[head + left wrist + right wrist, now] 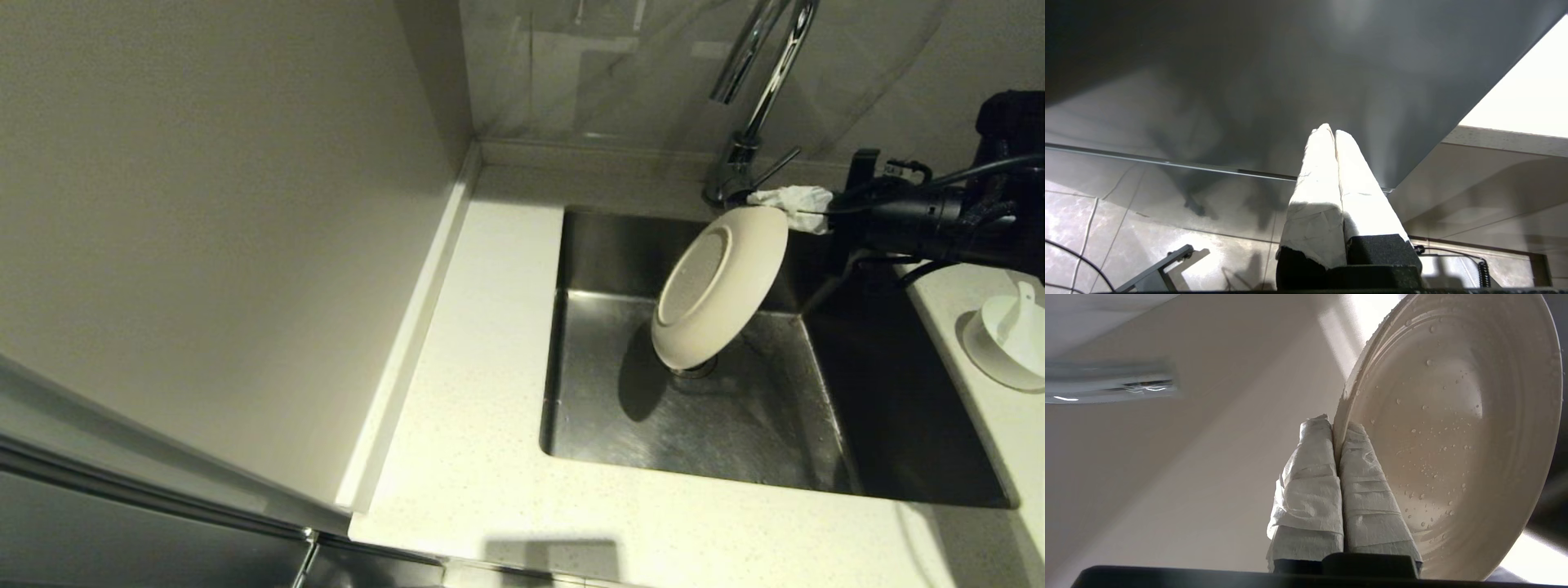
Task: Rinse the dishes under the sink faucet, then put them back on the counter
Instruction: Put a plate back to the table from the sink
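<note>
Head view: right gripper [790, 209] pinches the plate [718, 286] by its rim, tilted over the sink [694, 425] below the faucet [755, 98]; bowl with spoon [1012, 335] on the right counter [465, 425].

Left wrist view: left gripper [1334, 134] closed, empty, parked above floor tiles.

Right wrist view: droplets on the plate suggest rinsing done; return to the counter remains.

Faucet [763, 90] top cut off; plate [718, 286] hides drain.

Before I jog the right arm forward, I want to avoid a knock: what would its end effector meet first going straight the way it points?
Probably nothing inside the sink. The right end effector, shut on the plate rim, points left across the basin; beyond lies the counter, then the side wall. Depth is unclear.
</note>
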{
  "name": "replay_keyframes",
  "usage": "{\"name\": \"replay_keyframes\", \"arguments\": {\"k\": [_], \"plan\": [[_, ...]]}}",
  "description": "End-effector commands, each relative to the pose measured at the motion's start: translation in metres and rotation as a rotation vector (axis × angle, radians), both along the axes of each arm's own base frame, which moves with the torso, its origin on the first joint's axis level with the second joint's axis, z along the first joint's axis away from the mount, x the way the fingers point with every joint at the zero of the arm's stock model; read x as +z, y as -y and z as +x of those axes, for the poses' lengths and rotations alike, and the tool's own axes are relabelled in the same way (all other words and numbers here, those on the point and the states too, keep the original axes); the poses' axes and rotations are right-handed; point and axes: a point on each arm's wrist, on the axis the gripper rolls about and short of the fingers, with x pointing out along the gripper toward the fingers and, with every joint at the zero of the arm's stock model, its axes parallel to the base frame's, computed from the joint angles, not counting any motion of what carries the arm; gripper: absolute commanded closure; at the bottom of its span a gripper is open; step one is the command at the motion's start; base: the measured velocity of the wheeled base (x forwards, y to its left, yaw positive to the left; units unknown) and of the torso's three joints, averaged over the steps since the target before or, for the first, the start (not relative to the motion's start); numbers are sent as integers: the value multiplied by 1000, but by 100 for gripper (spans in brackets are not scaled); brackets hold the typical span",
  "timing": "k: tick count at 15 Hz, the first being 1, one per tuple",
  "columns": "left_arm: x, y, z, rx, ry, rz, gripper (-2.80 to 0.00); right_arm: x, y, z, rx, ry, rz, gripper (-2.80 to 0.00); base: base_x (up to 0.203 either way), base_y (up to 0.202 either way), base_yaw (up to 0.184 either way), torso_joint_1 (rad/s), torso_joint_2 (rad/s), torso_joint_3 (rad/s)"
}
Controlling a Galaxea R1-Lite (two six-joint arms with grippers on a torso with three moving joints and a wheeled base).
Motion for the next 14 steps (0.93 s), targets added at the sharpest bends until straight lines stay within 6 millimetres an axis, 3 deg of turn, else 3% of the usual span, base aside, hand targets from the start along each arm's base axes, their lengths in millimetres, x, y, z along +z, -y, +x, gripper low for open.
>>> {"name": "replay_keyframes", "arguments": {"k": [1, 3, 5, 8, 10, 14], "plan": [[0, 0, 0, 0, 3, 0, 0, 19, 22, -24, -44, 165, -160, 0, 0, 0, 0, 0, 0, 0], [0, 0, 0, 0, 3, 0, 0, 44, 33, -57, -67, 329, -365, 0, 0, 0, 0, 0, 0, 0], [0, 0, 0, 0, 3, 0, 0, 51, 35, -84, -72, 450, -643, 0, 0, 0, 0, 0, 0, 0], [0, 0, 0, 0, 3, 0, 0, 48, 34, -110, -136, 616, -1181, 0, 0, 0, 0, 0, 0, 0], [0, 0, 0, 0, 3, 0, 0, 50, 34, -140, -182, 665, -1501, 0, 0, 0, 0, 0, 0, 0], [0, 0, 0, 0, 3, 0, 0, 35, 48, -186, -80, 641, -1886, 0, 0, 0, 0, 0, 0, 0]]}}
